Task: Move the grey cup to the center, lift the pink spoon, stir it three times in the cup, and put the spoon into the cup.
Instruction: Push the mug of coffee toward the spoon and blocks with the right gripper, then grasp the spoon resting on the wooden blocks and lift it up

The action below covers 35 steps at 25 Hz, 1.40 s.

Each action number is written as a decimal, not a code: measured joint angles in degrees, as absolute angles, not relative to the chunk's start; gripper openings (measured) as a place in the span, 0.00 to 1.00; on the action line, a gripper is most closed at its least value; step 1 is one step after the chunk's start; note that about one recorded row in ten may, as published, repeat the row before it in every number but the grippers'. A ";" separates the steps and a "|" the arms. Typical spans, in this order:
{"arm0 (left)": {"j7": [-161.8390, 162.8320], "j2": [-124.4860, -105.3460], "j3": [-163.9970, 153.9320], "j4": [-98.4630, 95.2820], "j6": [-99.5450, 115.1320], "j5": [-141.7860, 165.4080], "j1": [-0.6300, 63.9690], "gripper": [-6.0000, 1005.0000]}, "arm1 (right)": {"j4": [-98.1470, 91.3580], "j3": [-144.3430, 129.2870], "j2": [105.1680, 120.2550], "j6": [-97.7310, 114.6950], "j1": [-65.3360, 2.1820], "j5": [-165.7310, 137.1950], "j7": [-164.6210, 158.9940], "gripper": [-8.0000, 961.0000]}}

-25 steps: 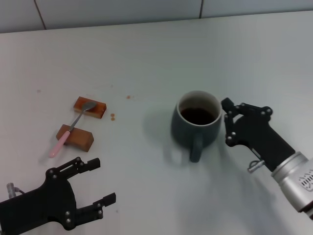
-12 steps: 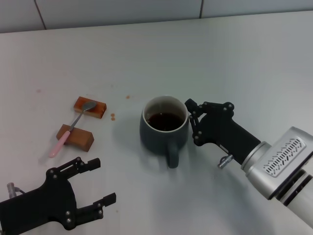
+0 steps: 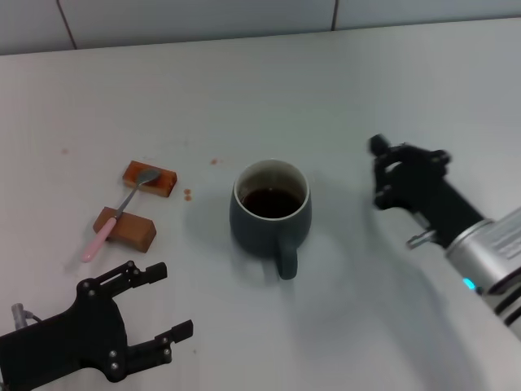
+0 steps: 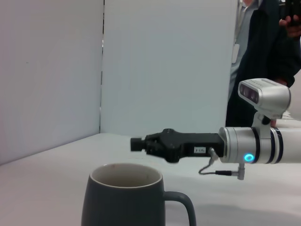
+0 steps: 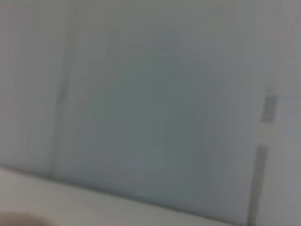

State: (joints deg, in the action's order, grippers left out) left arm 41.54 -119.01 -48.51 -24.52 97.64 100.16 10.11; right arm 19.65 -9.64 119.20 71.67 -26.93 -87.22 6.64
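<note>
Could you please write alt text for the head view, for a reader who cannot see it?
A grey cup of dark liquid stands mid-table, handle toward the robot, with the right gripper raised clear to its right. The pink spoon rests across two brown blocks on the left. The left gripper waits open near the front edge.

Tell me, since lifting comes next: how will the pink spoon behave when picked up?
The pink spoon looks slim and rigid, probably light. It bridges two brown blocks, so it may roll or slip off if nudged. Its thin handle probably gives the open left gripper little to grip.
</note>
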 joint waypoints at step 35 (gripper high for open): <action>42.36 -119.09 -48.50 -24.45 98.07 100.01 10.39 0.80 | -21.97 -20.18 119.48 105.50 -14.05 -119.51 -46.93 0.55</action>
